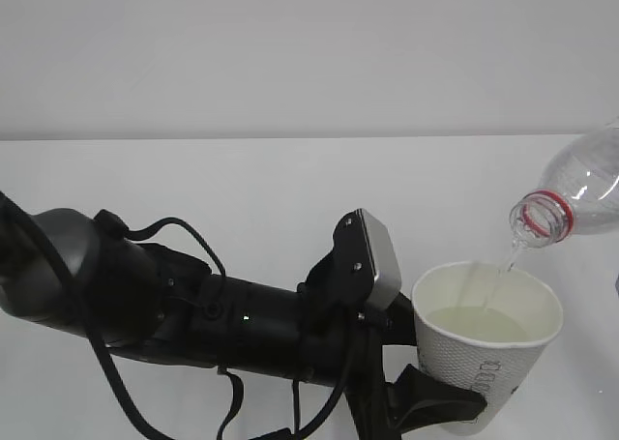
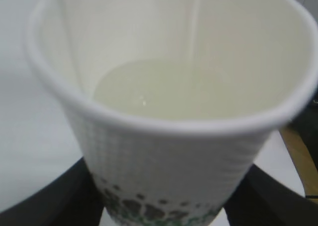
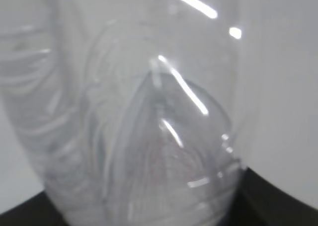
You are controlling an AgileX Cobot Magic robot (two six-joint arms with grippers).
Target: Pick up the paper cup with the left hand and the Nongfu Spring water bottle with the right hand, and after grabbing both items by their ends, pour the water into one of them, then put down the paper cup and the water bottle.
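White tabletop (image 1: 242,198): my left hand (image 1: 437,406) clamps the dimpled paper cup (image 1: 484,367); my right hand's jaws pinch the ribbed bottle (image 1: 580,193), tilted at two o'clock, water (image 1: 481,324) streaming.

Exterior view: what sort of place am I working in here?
Probably a lab or test bench rather than a kitchen: a bare white table against a plain pale wall, with nothing on show but the paper cup and the tilted water bottle pouring into it. The left wrist view shows a wooden strip past the table's edge.
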